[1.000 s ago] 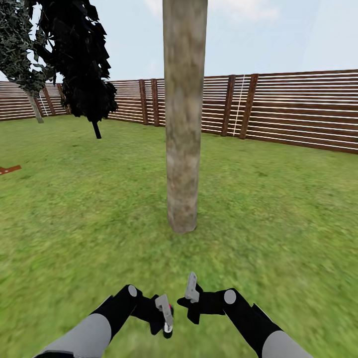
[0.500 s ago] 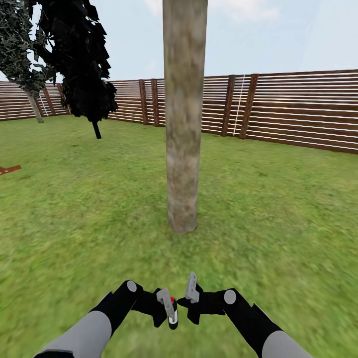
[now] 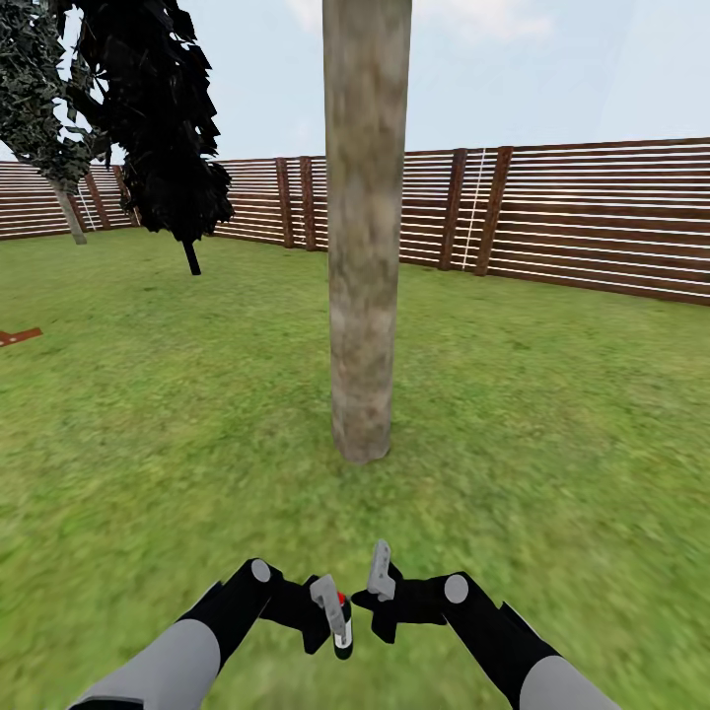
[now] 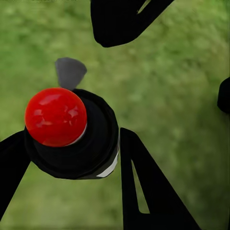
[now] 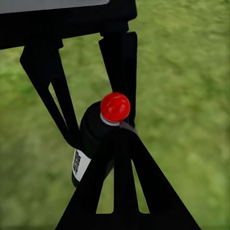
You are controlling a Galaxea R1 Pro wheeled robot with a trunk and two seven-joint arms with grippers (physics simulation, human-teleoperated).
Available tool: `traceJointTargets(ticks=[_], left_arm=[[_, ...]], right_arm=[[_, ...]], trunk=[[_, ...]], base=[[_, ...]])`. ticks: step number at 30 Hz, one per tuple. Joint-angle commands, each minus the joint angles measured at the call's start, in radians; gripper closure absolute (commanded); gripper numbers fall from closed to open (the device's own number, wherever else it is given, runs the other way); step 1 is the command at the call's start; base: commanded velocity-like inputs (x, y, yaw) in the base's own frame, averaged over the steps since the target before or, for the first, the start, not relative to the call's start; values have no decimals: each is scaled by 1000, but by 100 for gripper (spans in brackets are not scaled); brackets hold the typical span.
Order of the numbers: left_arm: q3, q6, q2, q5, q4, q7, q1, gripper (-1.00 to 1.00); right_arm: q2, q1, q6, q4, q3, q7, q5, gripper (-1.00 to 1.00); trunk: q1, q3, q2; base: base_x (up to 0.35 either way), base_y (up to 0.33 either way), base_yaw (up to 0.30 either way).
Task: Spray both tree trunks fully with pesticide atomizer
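The pesticide atomizer (image 3: 342,629), a small black bottle with a red cap, hangs low over the grass with my left gripper (image 3: 333,606) shut on it. In the left wrist view the atomizer (image 4: 72,136) sits between the two black fingers (image 4: 143,196). My right gripper (image 3: 380,567) is just beside it, shut and holding nothing. In the right wrist view its tip (image 5: 123,128) almost touches the atomizer (image 5: 93,139). A thick pale mottled tree trunk (image 3: 365,247) stands straight ahead, a short way off. The second tree (image 3: 44,108) stands far back left by the fence.
A black cone-shaped conifer (image 3: 163,118) stands back left. A brown slatted fence (image 3: 572,217) closes the lawn behind. Grass (image 3: 552,444) spreads around the trunk on all sides. A small brown piece (image 3: 18,336) lies at the left edge.
My left gripper has carried the atomizer a little to the right, closer to the right gripper. The right arm and the camera have stayed still.
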Motion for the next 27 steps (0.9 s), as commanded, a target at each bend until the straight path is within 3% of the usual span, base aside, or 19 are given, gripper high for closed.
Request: traceJointTargets(ticks=[1,22,27], left_arm=[[0,0,0,1,0,0,0,100],[0,-48,-8,2,9,-29,-4,100],[-3,-47,1,-1,11,-27,-4,100]], right_arm=[[0,0,0,0,0,0,0,100],[0,0,0,1,1,0,1,100],[0,0,0,2,2,0,2,100]], trunk=[[0,0,0],[0,0,0],[0,0,0]], base=[[0,0,0],[0,0,0],[0,0,0]])
